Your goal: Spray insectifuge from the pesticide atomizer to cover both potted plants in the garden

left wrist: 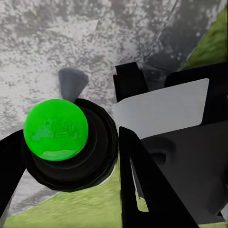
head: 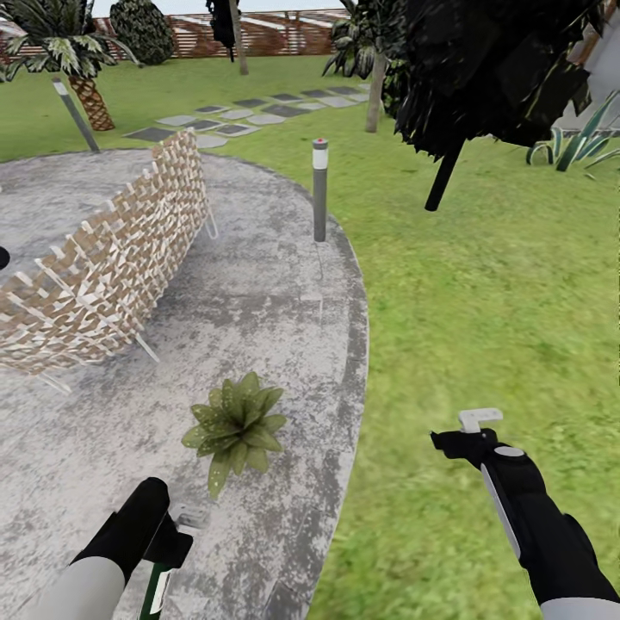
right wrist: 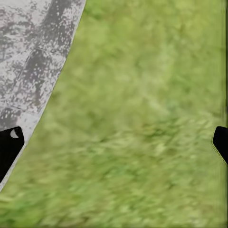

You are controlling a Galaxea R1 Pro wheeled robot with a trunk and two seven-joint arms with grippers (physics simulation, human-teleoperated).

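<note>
One potted plant (head: 234,426), a rosette of pointed speckled green leaves, stands on the stone patio (head: 284,293) just ahead of my left arm; its leaves hide the pot. My left gripper (head: 175,536) is shut on the pesticide atomizer (head: 156,591), a dark green bottle with a white label that hangs below the hand, a little short of the plant. In the left wrist view the atomizer's black round top (left wrist: 92,156) carries a bright green ball and a grey nozzle cone, over the patio's edge. My right gripper (head: 469,430) is open and empty over the lawn (right wrist: 142,118).
A wicker seat (head: 112,258) curves across the patio at the left. A grey bollard lamp (head: 319,189) stands at the patio's far rim. A dark canopy on a pole (head: 491,77), a palm (head: 77,60), stepping stones (head: 250,112) and a slatted fence (head: 275,30) lie beyond.
</note>
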